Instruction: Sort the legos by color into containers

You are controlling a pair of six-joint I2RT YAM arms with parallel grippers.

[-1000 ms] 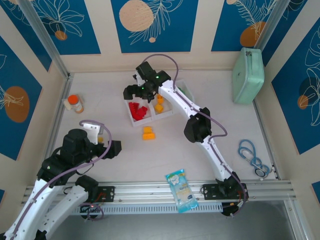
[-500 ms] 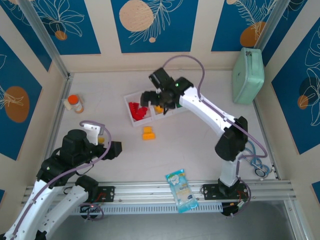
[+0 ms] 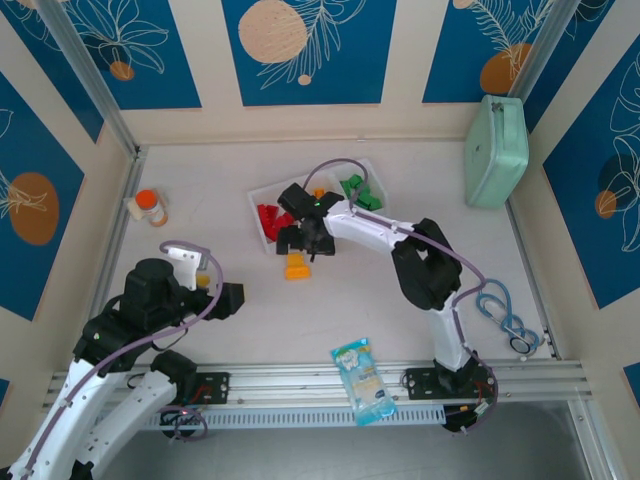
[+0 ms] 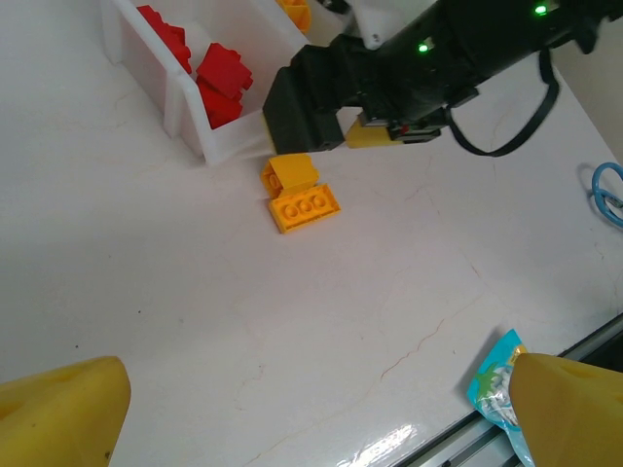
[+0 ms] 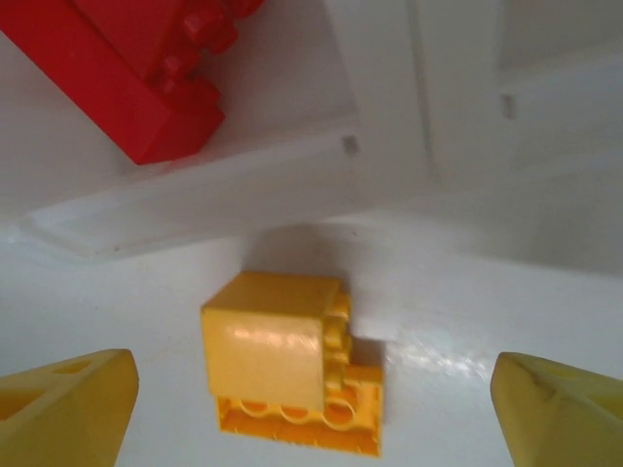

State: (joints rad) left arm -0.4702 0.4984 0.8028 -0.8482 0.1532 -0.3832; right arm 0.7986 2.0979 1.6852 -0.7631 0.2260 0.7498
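The white tray [image 3: 254, 196] of three containers stands at the back middle. Red legos [image 3: 270, 221] fill its left compartment and green legos [image 3: 356, 190] its right one; the middle one is mostly behind the right arm. Two yellow-orange legos [image 3: 296, 267] [image 4: 301, 194] [image 5: 288, 368] lie on the table just in front of the tray. My right gripper [image 3: 299, 243] [image 5: 311, 413] hangs open right over them, a yellow fingertip [image 5: 64, 406] on either side, touching neither. My left gripper [image 3: 231, 297] [image 4: 313, 418] stands open over bare table, nothing between its fingers.
An orange-capped bottle [image 3: 150, 207] stands at the far left. A mint-green case [image 3: 497, 150] sits at the back right. A blue-and-white snack packet [image 3: 364, 380] [image 4: 494, 388] lies on the front rail, and a blue looped object [image 3: 505, 315] at the right.
My right arm has swung from above the tray's back to its front side and come down over the yellow-orange legos. The green compartment is now uncovered. The left arm has not moved.
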